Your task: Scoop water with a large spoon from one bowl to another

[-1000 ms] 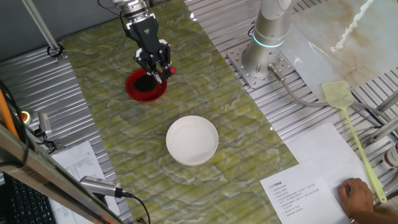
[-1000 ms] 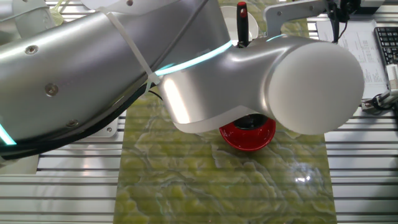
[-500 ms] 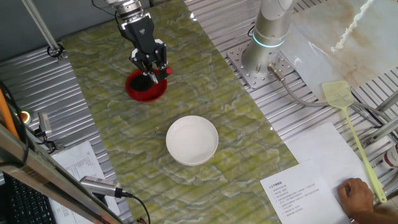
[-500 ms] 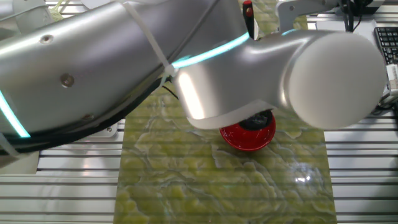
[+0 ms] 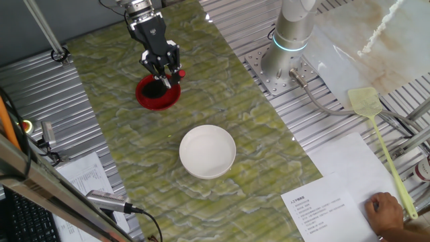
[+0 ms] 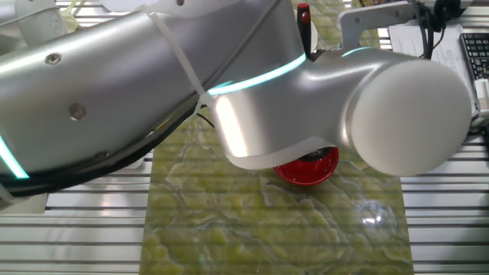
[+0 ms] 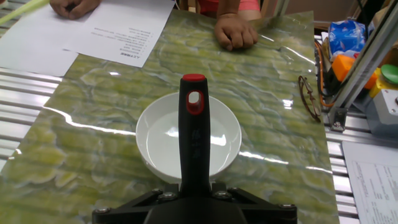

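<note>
From one fixed view, the gripper (image 5: pixel 162 67) clamps the ladle (image 5: pixel 169 76) over the red bowl (image 5: pixel 158 94). From the other, the arm hides most. Hand view: white bowl (image 7: pixel 188 143) awaits; pouring water seems undone.

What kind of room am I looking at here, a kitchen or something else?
Most likely a robotics lab bench, not a kitchen. The robot arm is bolted to a ribbed metal table, printed instruction sheets lie beside it, and a keyboard sits at the edge.
</note>
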`<state>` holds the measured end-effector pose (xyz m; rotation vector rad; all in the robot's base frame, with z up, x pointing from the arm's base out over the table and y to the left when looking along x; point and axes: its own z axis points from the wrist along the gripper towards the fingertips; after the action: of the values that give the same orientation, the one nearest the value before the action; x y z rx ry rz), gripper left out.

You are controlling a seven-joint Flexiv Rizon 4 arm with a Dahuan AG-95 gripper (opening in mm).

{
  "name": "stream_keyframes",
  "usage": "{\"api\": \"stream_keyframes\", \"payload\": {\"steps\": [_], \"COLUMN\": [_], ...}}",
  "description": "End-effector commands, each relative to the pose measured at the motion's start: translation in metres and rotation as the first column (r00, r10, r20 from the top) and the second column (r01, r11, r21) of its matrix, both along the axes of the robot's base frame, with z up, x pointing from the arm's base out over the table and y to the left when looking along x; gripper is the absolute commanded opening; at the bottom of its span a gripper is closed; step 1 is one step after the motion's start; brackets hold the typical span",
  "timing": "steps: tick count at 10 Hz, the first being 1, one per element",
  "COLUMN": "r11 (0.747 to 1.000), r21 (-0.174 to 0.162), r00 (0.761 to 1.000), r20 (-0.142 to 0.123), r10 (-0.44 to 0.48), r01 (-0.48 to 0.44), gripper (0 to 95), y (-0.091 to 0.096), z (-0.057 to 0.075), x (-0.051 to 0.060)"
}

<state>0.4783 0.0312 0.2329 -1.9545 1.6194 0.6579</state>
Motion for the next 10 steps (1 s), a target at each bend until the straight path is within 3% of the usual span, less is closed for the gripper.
{"api": "stream_keyframes", "payload": {"steps": [1, 10], "r11": [1.0, 0.997], "r21": [0.031, 0.071], "r00": [1.0, 1.0], "r20": [0.002, -0.005], "r10": [0.001, -0.005], "r01": [-0.001, 0.005], "gripper": [0.0, 0.0], "y": [-0.0003, -0.0016], "z": [0.0003, 0.0021], "x": [-0.001, -0.0017]}}
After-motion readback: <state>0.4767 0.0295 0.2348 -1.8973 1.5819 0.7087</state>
